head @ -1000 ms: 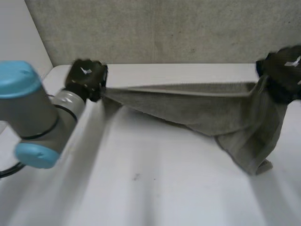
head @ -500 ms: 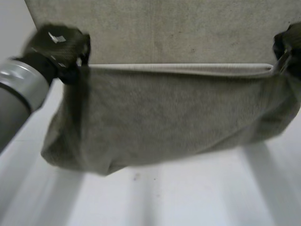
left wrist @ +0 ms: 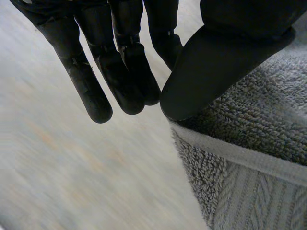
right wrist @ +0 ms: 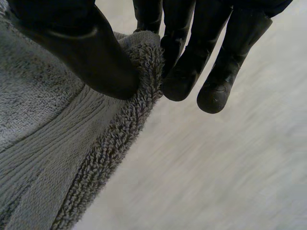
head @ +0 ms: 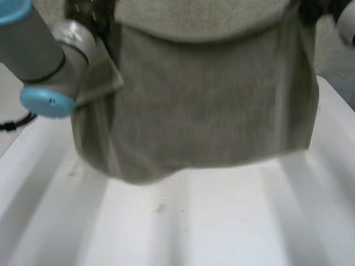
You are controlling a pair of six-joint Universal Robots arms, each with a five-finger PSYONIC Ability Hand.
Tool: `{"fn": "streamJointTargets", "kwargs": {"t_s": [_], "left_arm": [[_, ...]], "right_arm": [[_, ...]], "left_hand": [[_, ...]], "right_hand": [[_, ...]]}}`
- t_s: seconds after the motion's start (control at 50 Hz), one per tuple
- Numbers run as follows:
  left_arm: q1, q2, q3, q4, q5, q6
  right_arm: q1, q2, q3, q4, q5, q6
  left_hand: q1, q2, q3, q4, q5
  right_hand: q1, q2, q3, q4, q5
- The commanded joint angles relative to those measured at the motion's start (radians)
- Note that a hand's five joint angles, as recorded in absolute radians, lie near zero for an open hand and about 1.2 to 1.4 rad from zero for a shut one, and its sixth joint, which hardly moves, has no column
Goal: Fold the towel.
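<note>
The grey terry towel [head: 199, 111] hangs in the air as a broad sheet, spread from left to right between the two hands. Its lower edge hangs over the white worktop [head: 222, 221] and dips lower at the left than at the right. I cannot tell whether that edge touches the surface. The left arm [head: 33, 50], with its grey joint and light-blue cap, comes in at the upper left, just in front of the towel's left side.

In the left wrist view, the black left hand [left wrist: 225, 62] is on an upper corner of the towel. Its thumb is pressed flat on the pile just above the flat woven hem band [left wrist: 240, 155]. Its fingers [left wrist: 120, 72] are straight and close together beside the edge of the cloth.

In the right wrist view, the black right hand [right wrist: 76, 52] is on the opposite upper corner. The thumb bears down on the looped edge of the towel and squeezes it against the nearest of the straight fingers [right wrist: 184, 62]. The corner of the cloth curls up between them. The remaining fingers lie alongside, close together and clear of the fabric.
</note>
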Motion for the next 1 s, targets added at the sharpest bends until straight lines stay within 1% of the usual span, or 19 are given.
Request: {"fn": "streamJointTargets", "kwargs": {"t_s": [0.02, 0.1, 0.22, 0.26, 0.28, 0.32, 0.34, 0.38, 0.44, 0.48, 0.54, 0.66, 0.82, 0.86, 0.88, 0.9, 0.92, 0.94, 1.0], "left_arm": [[0.02, 0.129, -0.04, 0.171, -0.022, -0.045], [0.041, 0.201, -0.16, 0.159, -0.025, -0.1], [0.058, 0.247, -0.369, 0.08, -0.018, -0.109], [0.064, 0.267, -0.524, 0.041, -0.013, -0.104], [0.064, 0.267, -0.524, 0.041, -0.013, -0.104], [0.058, 0.27, -0.68, 0.039, -0.011, -0.101], [0.058, 0.27, -0.681, 0.039, -0.011, -0.101], [0.052, 0.254, -0.797, 0.045, -0.015, -0.101], [0.049, 0.243, -0.84, 0.05, -0.015, -0.101], [0.046, 0.191, -0.897, 0.066, -0.013, -0.101], [0.044, 0.151, -0.931, 0.07, -0.011, -0.101], [0.04, 0.132, -0.977, 0.071, -0.011, -0.101], [0.018, 0.143, -0.994, 0.093, 0.016, -0.103], [0.018, 0.14, -0.998, 0.112, 0.025, -0.101], [0.018, 0.14, -0.998, 0.113, 0.025, -0.101], [0.018, 0.137, -1.001, 0.12, 0.028, -0.101], [0.018, 0.137, -1.001, 0.12, 0.028, -0.101], [0.018, 0.134, -1.006, 0.129, 0.028, -0.101], [0.018, 0.128, -1.011, 0.168, 0.028, -0.101]], "right_arm": [[-0.013, -0.081, -0.001, -0.255, 0.009, 0.144], [-0.019, -0.099, 0.074, -0.193, -0.007, 0.148], [-0.024, -0.099, 0.185, -0.067, -0.053, 0.119], [-0.026, -0.099, 0.302, -0.01, -0.118, 0.04], [-0.026, -0.099, 0.303, -0.01, -0.119, 0.039], [-0.027, -0.094, 0.442, 0.009, -0.145, -0.063], [-0.027, -0.094, 0.443, 0.009, -0.145, -0.063], [-0.026, -0.085, 0.578, 0.01, -0.149, -0.16], [-0.026, -0.079, 0.637, 0.01, -0.149, -0.203], [-0.026, -0.056, 0.726, 0.007, -0.151, -0.261], [-0.027, -0.035, 0.787, 0.007, -0.145, -0.284], [-0.032, -0.031, 0.854, 0.004, -0.125, -0.286], [-0.082, -0.082, 0.909, -0.045, -0.103, -0.277], [-0.092, -0.1, 0.935, -0.082, -0.1, -0.277], [-0.092, -0.1, 0.935, -0.082, -0.1, -0.277], [-0.093, -0.102, 0.946, -0.097, -0.097, -0.277], [-0.093, -0.102, 0.946, -0.097, -0.097, -0.277], [-0.095, -0.107, 0.955, -0.106, -0.097, -0.277], [-0.099, -0.107, 0.967, -0.116, -0.099, -0.275]], "left_hand": [[0.188, 0.179, 0.18, 0.179, 0.185], [0.188, 0.179, 0.18, 0.179, 0.185], [0.188, 0.179, 0.18, 0.179, 0.185], [0.188, 0.179, 0.18, 0.179, 0.185], [0.188, 0.179, 0.18, 0.179, 0.185], [0.188, 0.179, 0.18, 0.179, 0.185], [0.188, 0.179, 0.18, 0.179, 0.185], [0.188, 0.179, 0.18, 0.179, 0.185], [0.188, 0.179, 0.18, 0.179, 0.185], [0.188, 0.179, 0.18, 0.179, 0.185], [0.188, 0.179, 0.18, 0.179, 0.185], [0.188, 0.179, 0.18, 0.179, 0.185], [0.188, 0.179, 0.18, 0.179, 0.185], [-0.13, -0.139, -0.138, -0.139, -0.133], [-0.132, -0.141, -0.14, -0.141, -0.135], [-0.35, -0.359, -0.358, -0.359, -0.353], [-0.352, -0.361, -0.36, -0.361, -0.355], [-0.463, -0.472, -0.471, -0.472, -0.465], [-0.575, -0.584, -0.583, -0.584, -0.577]], "right_hand": [[0.071, 0.076, 0.057, 0.055, 0.066], [0.071, 0.076, 0.057, 0.055, 0.066], [0.071, 0.076, 0.057, 0.055, 0.066], [0.071, 0.076, 0.057, 0.055, 0.066], [0.071, 0.076, 0.057, 0.055, 0.066], [0.071, 0.076, 0.057, 0.055, 0.066], [0.071, 0.076, 0.057, 0.055, 0.066], [0.071, 0.076, 0.057, 0.055, 0.066], [0.071, 0.076, 0.057, 0.055, 0.066], [0.071, 0.076, 0.057, 0.055, 0.066], [0.071, 0.076, 0.057, 0.055, 0.066], [0.071, 0.076, 0.057, 0.055, 0.066], [0.071, 0.076, 0.057, 0.055, 0.066], [0.071, 0.076, 0.057, 0.055, 0.066], [0.071, 0.076, 0.057, 0.055, 0.066], [0.071, 0.076, 0.057, 0.055, 0.066], [0.071, 0.076, 0.057, 0.055, 0.066], [0.071, 0.076, 0.057, 0.055, 0.066], [0.071, 0.076, 0.057, 0.055, 0.066]]}}
